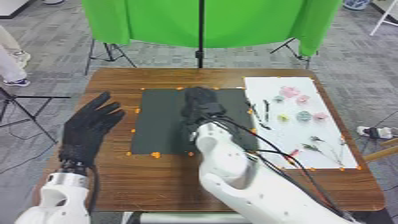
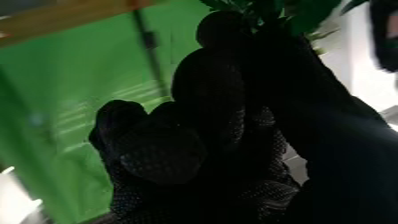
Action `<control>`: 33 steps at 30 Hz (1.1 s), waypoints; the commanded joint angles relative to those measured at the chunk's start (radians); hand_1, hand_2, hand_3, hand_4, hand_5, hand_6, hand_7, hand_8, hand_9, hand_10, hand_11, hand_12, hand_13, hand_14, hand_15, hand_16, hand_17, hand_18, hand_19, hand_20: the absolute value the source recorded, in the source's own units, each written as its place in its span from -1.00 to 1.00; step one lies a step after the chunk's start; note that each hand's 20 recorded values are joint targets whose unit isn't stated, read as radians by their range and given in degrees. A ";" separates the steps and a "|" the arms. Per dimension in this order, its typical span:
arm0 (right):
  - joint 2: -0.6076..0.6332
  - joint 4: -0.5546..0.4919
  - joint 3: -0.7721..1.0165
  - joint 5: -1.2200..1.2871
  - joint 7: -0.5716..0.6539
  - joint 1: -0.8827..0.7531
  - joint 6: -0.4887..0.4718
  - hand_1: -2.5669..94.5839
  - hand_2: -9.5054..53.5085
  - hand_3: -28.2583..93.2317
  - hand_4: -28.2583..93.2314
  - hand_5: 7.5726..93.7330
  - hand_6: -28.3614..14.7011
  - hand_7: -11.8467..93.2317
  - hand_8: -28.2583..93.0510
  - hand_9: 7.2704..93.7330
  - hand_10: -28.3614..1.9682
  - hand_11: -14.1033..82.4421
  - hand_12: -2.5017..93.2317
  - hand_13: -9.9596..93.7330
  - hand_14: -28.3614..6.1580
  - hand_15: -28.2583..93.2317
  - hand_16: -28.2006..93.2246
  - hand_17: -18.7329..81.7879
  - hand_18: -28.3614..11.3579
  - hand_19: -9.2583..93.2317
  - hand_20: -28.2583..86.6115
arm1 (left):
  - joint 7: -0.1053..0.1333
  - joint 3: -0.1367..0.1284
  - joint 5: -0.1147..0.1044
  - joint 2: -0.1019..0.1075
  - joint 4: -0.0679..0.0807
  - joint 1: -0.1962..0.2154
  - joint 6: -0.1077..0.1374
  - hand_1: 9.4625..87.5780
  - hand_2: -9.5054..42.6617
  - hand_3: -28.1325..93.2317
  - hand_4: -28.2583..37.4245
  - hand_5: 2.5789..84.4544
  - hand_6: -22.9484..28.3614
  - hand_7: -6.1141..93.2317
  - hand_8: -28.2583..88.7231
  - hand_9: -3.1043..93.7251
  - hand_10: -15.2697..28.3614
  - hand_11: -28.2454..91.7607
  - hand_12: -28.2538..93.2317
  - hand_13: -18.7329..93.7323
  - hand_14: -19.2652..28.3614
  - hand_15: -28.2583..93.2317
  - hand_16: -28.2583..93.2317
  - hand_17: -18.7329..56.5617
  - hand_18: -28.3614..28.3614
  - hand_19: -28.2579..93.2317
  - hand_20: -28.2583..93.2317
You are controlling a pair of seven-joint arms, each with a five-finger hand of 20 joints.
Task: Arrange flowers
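Fingers of the right hand (image 1: 202, 102) are bent and closed together at the tips, pinching what is probably a stem of leafy greenery (image 2: 315, 15), its leaves at the fingertips in the wrist view. Hand positioned over the dark mat (image 1: 155, 132), beside which the white sheet (image 1: 259, 87) bears pink flowers (image 1: 290, 91) and thin sprigs (image 1: 313, 148). Left hand (image 1: 86, 127) open, fingers extended and slightly spread, over the left part of the wooden table (image 1: 115, 185).

One dark mat (image 1: 161, 125), one white sheet (image 1: 264, 86), perhaps six flower heads (image 1: 290, 91).
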 commanded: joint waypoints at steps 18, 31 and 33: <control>-0.086 0.099 -0.313 0.289 0.111 0.279 -0.122 0.16 -1.00 0.59 -1.00 0.87 0.13 -0.18 -0.34 0.86 -0.02 0.42 -0.50 0.79 0.04 0.76 -0.22 0.25 -0.85 1.00 0.42 | 0.045 0.136 -0.005 0.031 0.098 -0.265 -0.060 -0.58 -0.37 0.76 -0.88 -0.08 0.28 -0.59 -0.69 -0.15 0.65 -0.08 -0.35 -0.17 0.97 0.37 -0.67 -0.71 0.92 0.40 -0.38; -0.074 0.154 -0.443 0.354 0.224 0.417 -0.049 0.15 -1.00 0.48 -1.00 0.95 0.28 -0.45 -0.47 0.91 0.06 0.35 -0.51 0.78 0.04 0.76 -0.23 0.24 -0.84 1.00 0.41 | 0.029 0.165 0.011 0.010 0.139 -0.348 -0.112 -0.58 -0.36 0.76 -0.87 -0.08 0.28 -0.59 -0.69 -0.15 0.64 -0.09 -0.35 -0.17 0.98 0.37 -0.67 -0.71 0.92 0.40 -0.39; -0.073 0.162 -0.442 0.330 0.233 0.419 -0.070 0.14 -1.00 0.47 -1.00 0.96 0.31 -0.47 -0.48 0.94 0.08 0.32 -0.52 0.79 0.04 0.76 -0.23 0.25 -0.84 1.00 0.41 | 0.012 0.164 0.016 0.000 0.146 -0.363 -0.119 -0.58 -0.36 0.76 -0.87 -0.08 0.28 -0.59 -0.69 -0.15 0.64 -0.08 -0.35 -0.17 0.97 0.37 -0.67 -0.71 0.92 0.40 -0.39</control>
